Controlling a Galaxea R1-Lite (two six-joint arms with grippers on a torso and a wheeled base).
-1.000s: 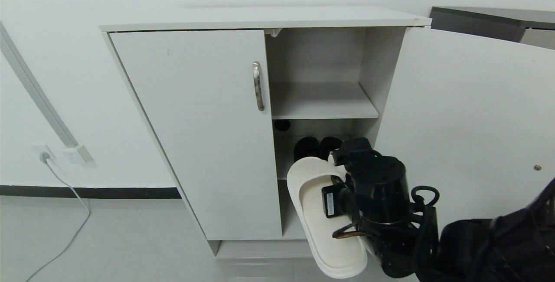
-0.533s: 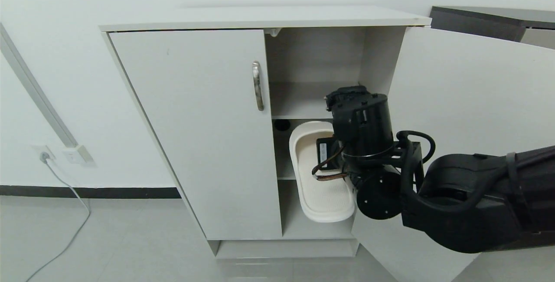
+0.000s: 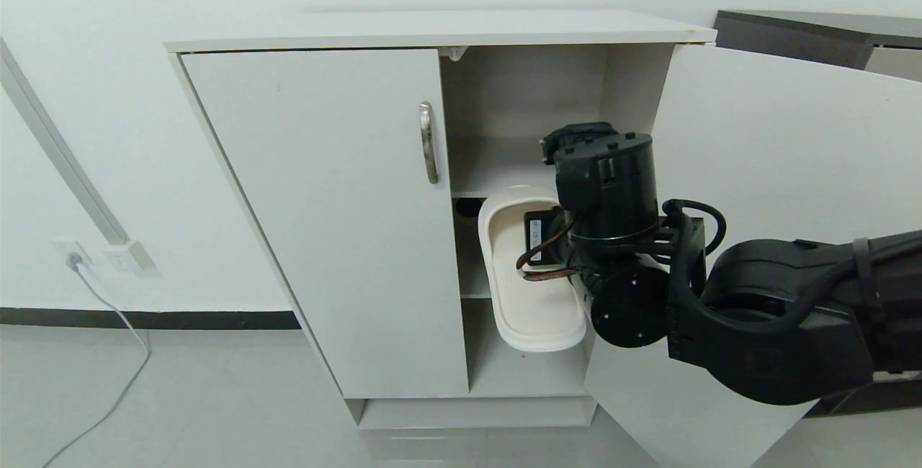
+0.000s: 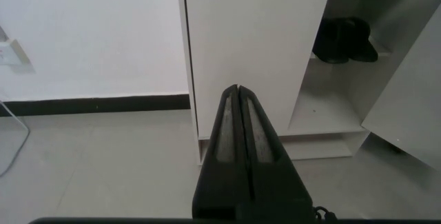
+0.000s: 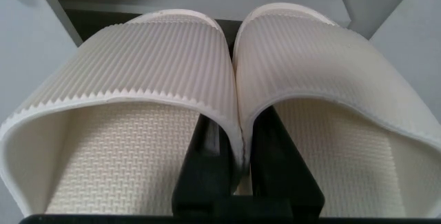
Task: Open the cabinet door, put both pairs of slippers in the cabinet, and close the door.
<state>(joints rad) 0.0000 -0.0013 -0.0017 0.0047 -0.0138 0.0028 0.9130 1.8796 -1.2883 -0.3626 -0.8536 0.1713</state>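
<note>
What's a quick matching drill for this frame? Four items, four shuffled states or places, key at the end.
1. white slippers
2. black slippers
3. left gripper
4. right cabinet door

A. swung open
B. shut, holding nothing
C. inside the cabinet
D. clamped in the right gripper

Pairs: 1-D, 2-C, 3-B, 4-A

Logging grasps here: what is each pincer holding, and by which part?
Right pincer clamps the white slippers by their touching strap edges; left pincer is shut, holding nothing.
</note>
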